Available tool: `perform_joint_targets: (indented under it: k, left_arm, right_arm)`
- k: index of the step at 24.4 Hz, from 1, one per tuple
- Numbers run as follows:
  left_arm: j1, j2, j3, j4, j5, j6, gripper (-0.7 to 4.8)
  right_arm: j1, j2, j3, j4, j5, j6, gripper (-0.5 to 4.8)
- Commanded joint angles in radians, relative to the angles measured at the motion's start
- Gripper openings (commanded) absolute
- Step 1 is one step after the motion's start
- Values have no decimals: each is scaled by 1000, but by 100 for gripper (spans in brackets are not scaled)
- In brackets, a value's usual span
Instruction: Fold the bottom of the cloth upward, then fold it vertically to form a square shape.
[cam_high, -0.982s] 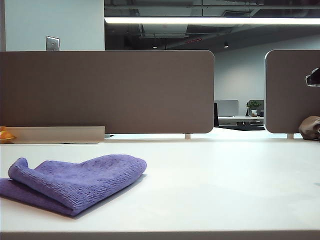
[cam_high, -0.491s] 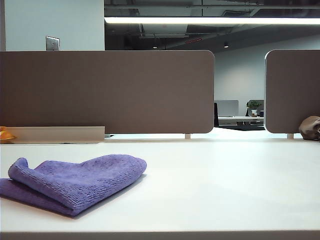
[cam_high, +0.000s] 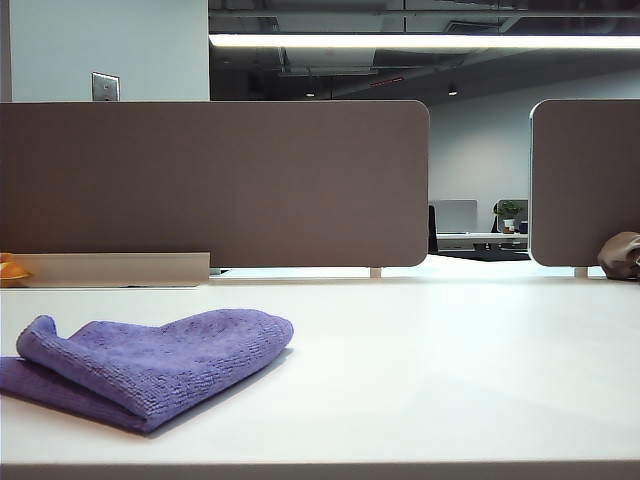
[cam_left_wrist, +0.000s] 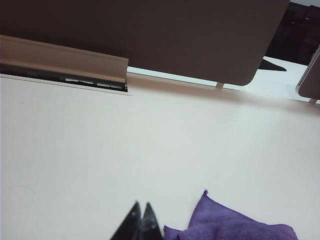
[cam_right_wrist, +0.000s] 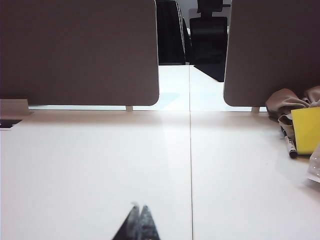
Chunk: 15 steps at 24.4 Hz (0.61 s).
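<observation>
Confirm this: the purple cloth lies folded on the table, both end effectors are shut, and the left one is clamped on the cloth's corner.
Wrong on one point. The left wrist view shows the left end effector shut but empty, beside the cloth, not gripping it. The right end effector is shut, and the cloth lies folded on the table.

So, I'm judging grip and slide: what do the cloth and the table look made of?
The cloth: soft purple microfiber by its fuzzy nap, thin stitched hem. The table: smooth matte off-white top, probably laminate; it shows only dull reflections.
</observation>
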Motion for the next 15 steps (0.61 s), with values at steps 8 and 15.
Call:
perform_joint_targets:
  k: [8,15]
  left_arm:
    - [1,0,3,12,0,4,-2]
    - [1,0,3,12,0,4,-2]
  right_arm:
    - [2,-59,-136,5,-34,-4,4]
    - [3,-59,-174,-56,-19,-4,4]
